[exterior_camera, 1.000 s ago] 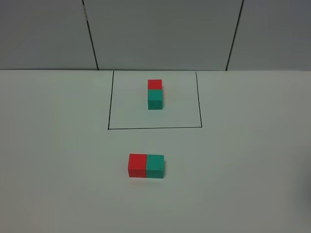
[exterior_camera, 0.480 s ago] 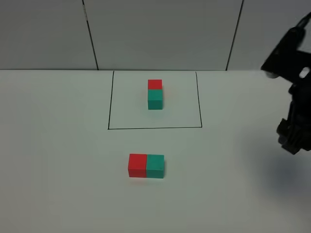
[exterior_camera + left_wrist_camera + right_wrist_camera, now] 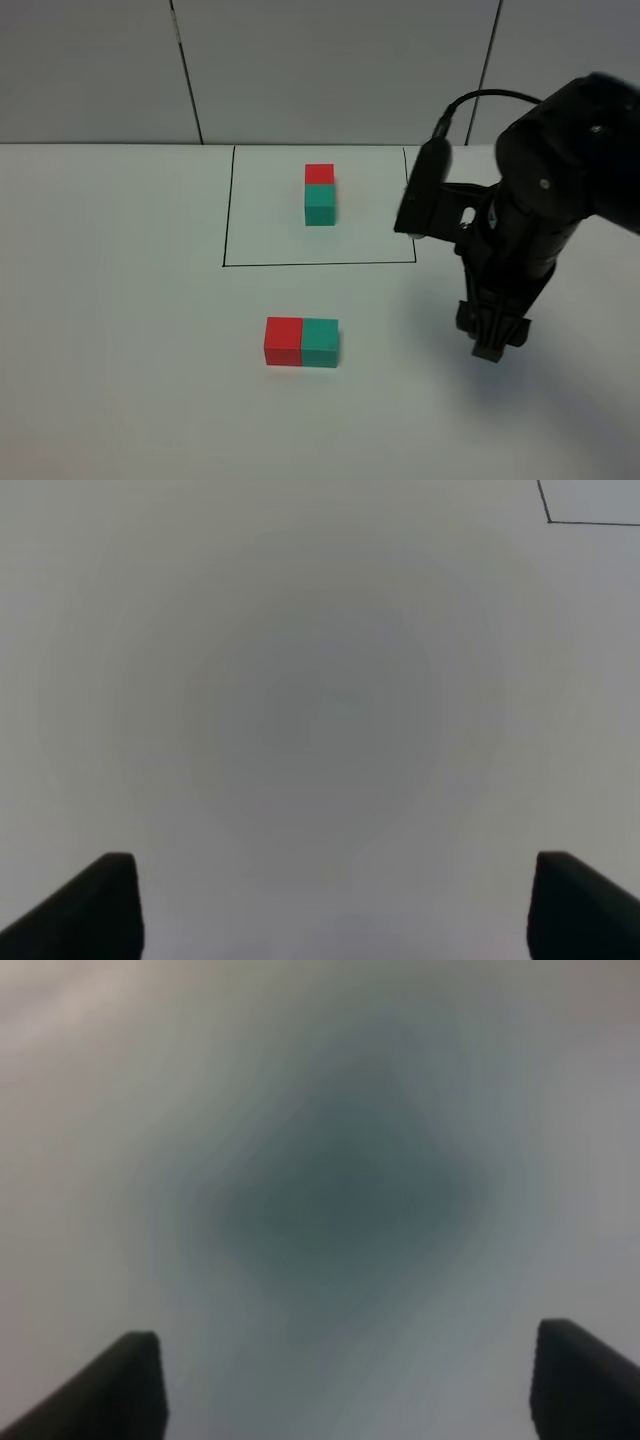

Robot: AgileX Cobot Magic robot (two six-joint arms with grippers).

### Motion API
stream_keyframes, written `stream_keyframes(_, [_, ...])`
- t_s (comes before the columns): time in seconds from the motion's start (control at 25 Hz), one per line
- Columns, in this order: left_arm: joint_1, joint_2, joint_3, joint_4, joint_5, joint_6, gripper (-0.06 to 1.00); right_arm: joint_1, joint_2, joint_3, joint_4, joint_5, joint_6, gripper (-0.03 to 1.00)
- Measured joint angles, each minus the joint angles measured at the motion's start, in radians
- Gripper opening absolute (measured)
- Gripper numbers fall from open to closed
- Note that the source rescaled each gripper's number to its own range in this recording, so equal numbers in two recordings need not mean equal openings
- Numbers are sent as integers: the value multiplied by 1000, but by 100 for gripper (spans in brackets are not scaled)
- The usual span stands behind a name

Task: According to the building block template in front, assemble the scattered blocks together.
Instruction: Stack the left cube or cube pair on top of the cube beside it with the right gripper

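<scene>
We find the scattered blocks (image 3: 301,341), red cube (image 3: 283,340) and teal cube (image 3: 320,342), touching side by side on the counter (image 3: 120,300), lower centre of frame. Above them the building block template (image 3: 319,195) stands inside its black rectangle (image 3: 224,220). Our right fingers (image 3: 489,345) hang spread and empty at the pair's right; our left fingers (image 3: 100,910) gape too.

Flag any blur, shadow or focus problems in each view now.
Exterior high: crisp on the black-framed red-and-teal cube template and the loose red and teal-green cubes; the right gripper and arm look slightly smeared. Right wrist: all blurred, dark shadow patch on the white table. Left wrist: soft, faint shadow, black drawn line sharp.
</scene>
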State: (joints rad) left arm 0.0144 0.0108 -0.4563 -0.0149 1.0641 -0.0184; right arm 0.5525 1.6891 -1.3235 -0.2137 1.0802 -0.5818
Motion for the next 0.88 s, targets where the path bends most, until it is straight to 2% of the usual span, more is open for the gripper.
stream_keyframes(0.28, [0,0,0,0,0,0,94,28,115,-1,12,-114,-11,100])
stream_keyframes(0.56, [0,0,0,0,0,0,94,52,237,-132,131,-117,-83,100])
stream_keyframes(0.88, [0,0,0,0,0,0,94,98,347,-267,200,-96,-94,98])
